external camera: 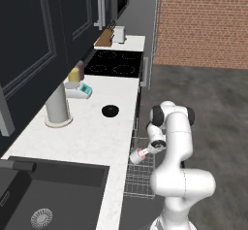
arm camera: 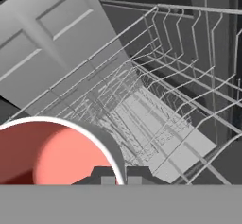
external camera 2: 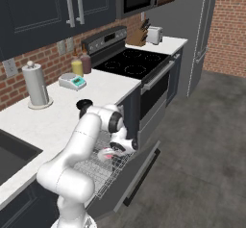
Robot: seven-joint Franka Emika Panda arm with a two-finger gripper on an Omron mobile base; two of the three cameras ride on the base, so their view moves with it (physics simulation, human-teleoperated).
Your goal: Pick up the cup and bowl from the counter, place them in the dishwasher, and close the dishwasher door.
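The gripper [external camera: 144, 152] pinches the cup [external camera: 136, 156] by its rim, tilted just above the dishwasher's pulled-out rack [external camera: 139, 173]. Lower it squarely between the wires before releasing (the bowl [external camera: 110, 110] waits on the counter [external camera: 92, 137]).

One cup [external camera: 137, 156], one bowl [external camera: 110, 110] — two bottles [external camera 2: 81, 64], one toaster [external camera 2: 154, 34].
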